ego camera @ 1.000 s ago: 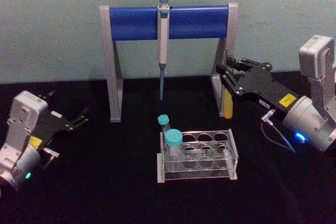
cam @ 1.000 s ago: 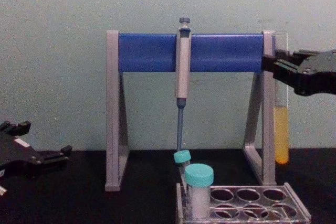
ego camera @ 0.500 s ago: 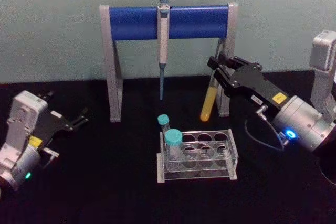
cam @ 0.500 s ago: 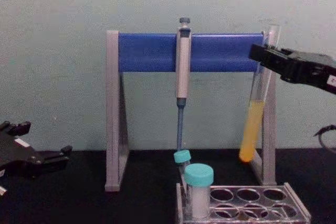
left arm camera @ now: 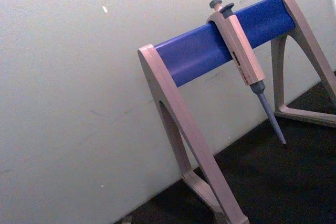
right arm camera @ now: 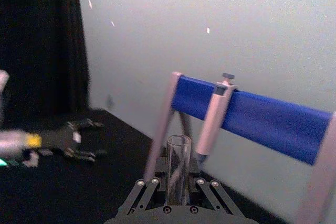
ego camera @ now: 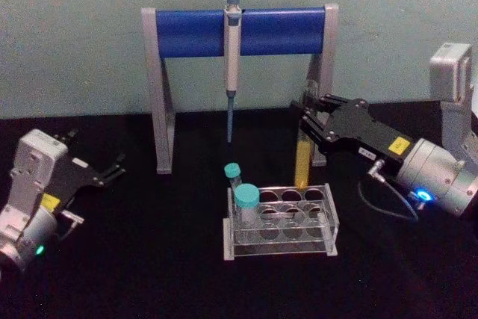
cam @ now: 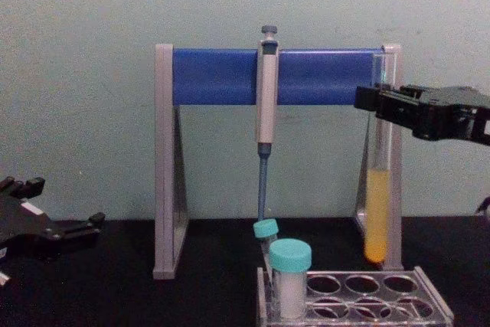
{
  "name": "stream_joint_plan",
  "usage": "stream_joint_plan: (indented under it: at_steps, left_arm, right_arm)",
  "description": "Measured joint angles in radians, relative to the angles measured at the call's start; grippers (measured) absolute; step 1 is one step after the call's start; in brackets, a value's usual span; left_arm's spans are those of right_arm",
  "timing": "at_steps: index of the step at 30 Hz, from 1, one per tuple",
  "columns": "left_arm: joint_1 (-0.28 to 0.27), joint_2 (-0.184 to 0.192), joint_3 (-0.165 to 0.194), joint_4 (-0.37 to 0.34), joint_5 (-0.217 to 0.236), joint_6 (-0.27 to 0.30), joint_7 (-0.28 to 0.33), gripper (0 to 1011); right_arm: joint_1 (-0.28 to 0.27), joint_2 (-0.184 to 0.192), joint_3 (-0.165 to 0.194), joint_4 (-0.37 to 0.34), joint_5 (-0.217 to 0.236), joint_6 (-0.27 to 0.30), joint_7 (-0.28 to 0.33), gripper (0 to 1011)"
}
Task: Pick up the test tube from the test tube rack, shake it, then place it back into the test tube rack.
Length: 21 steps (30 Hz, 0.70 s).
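My right gripper (ego camera: 305, 123) is shut on the upper part of the test tube (ego camera: 302, 163), a clear glass tube with yellow liquid in its lower part. The tube (cam: 377, 216) hangs upright, its round bottom a little above the back right holes of the test tube rack (ego camera: 329, 220). In the right wrist view the tube's open mouth (right arm camera: 178, 166) stands up between the gripper's fingers (right arm camera: 149, 192). The rack (cam: 438, 305) is a low clear plate with rows of round holes. My left gripper (ego camera: 112, 168) rests open at the far left of the table.
A grey-and-blue pipette stand (ego camera: 160, 95) spans the back, with a pipette (ego camera: 232, 57) hanging from its bar. A wide teal-capped tube (ego camera: 246, 199) and a thin teal-capped tube (ego camera: 233, 172) stand at the rack's left end. The right stand leg (cam: 393, 158) is just behind the held tube.
The right gripper swung the tube from a slant back to upright and lowered it toward the rack's back right holes. The left arm has not moved.
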<state>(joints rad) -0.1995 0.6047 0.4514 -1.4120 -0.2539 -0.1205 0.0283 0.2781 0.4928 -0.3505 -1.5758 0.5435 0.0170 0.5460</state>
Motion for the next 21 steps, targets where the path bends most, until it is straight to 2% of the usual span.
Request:
stream_joint_plan:
  at_steps: [1,2,5,6,8,11,14,17,20,21]
  left_arm:
    - [0.0,0.0,0.0,0.0,0.0,0.0,0.0,1001]
    - [0.0,0.0,0.0,0.0,0.0,0.0,0.0,1001]
    - [0.0,0.0,0.0,0.0,0.0,0.0,0.0,1001]
    - [0.0,0.0,0.0,0.0,0.0,0.0,0.0,1001]
    - [0.0,0.0,0.0,0.0,0.0,0.0,0.0,1001]
    - [0.0,0.0,0.0,0.0,0.0,0.0,0.0,1001]
    - [0.0,0.0,0.0,0.0,0.0,0.0,0.0,1001]
    - [0.0,0.0,0.0,0.0,0.0,0.0,0.0,1001]
    - [0.0,0.0,0.0,0.0,0.0,0.0,0.0,1001]
    - [0.0,0.0,0.0,0.0,0.0,0.0,0.0,1001]
  right_arm:
    - [0.0,0.007,-0.004,-0.006,-0.021,-0.007,-0.014,235]
    - [-0.002,0.016,-0.011,-0.017,-0.062,-0.019,-0.044,235]
    - [-0.006,0.023,-0.017,-0.031,-0.115,-0.035,-0.08,235]
    - [-0.009,0.023,-0.018,-0.037,-0.148,-0.047,-0.103,235]
    - [-0.014,0.017,-0.015,-0.04,-0.182,-0.064,-0.126,235]
    - [-0.019,0.002,-0.006,-0.039,-0.203,-0.084,-0.145,237]
    - [-0.024,-0.019,0.006,-0.029,-0.202,-0.1,-0.151,235]
    - [-0.027,-0.039,0.019,-0.019,-0.175,-0.109,-0.141,235]
    - [-0.029,-0.063,0.037,-0.004,-0.115,-0.111,-0.107,235]
    - [-0.029,-0.072,0.043,0.003,-0.079,-0.108,-0.085,235]
